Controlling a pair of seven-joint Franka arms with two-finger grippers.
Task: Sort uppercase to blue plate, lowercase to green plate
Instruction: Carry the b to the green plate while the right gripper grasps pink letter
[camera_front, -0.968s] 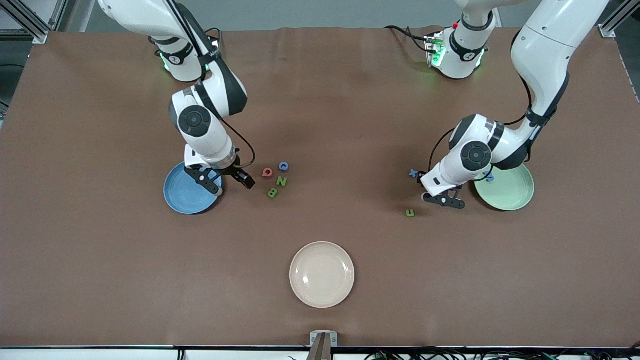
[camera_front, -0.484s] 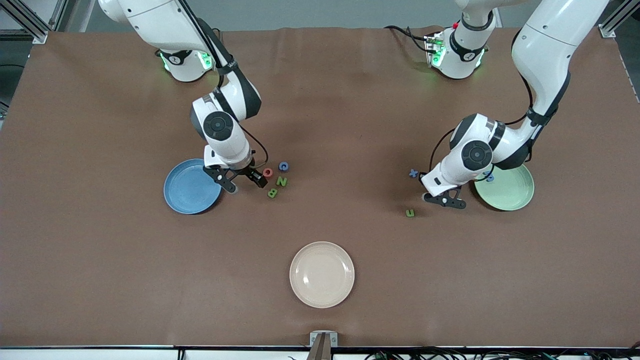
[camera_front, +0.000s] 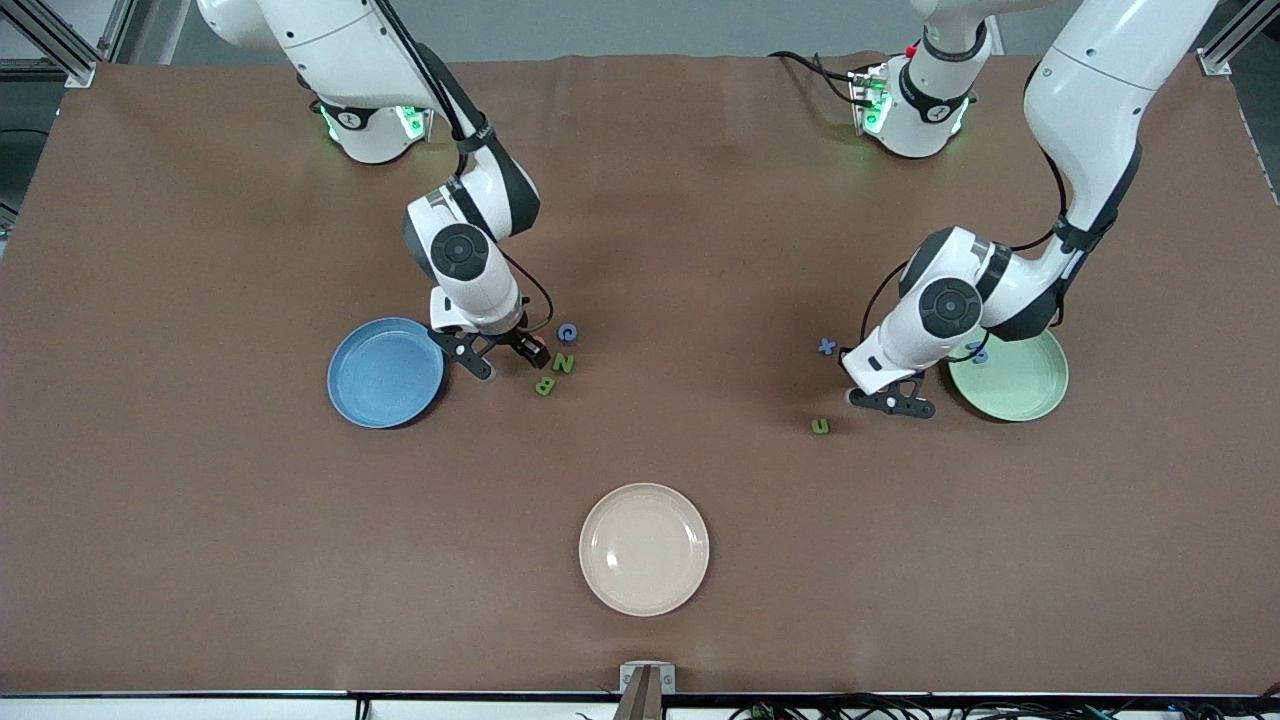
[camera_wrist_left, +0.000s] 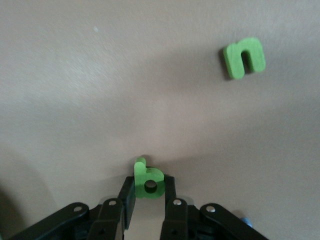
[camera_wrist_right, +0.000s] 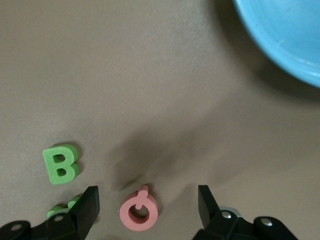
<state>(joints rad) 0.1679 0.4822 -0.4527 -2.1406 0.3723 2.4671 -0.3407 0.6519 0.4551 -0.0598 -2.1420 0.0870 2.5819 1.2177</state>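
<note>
My right gripper (camera_front: 508, 358) is open and low over the table, its fingers on either side of the red Q (camera_wrist_right: 138, 211). Green B (camera_wrist_right: 61, 163), green N (camera_front: 563, 363) and blue C (camera_front: 567, 332) lie close by. The blue plate (camera_front: 385, 373) sits beside them, toward the right arm's end. My left gripper (camera_front: 890, 402) is shut on the green b (camera_wrist_left: 148, 180), low over the table beside the green plate (camera_front: 1020, 385). Green u (camera_wrist_left: 244, 58) and blue x (camera_front: 826, 346) lie on the table near it. A blue letter (camera_front: 978, 355) shows on the green plate's rim, partly hidden by the arm.
A cream plate (camera_front: 644, 548) stands mid-table, nearest the front camera. Brown cloth covers the whole table. Both arm bases stand along the edge farthest from the front camera.
My right gripper moved from over the blue plate's edge across to the red Q and now straddles it. My left gripper shut on the green b without shifting place.
</note>
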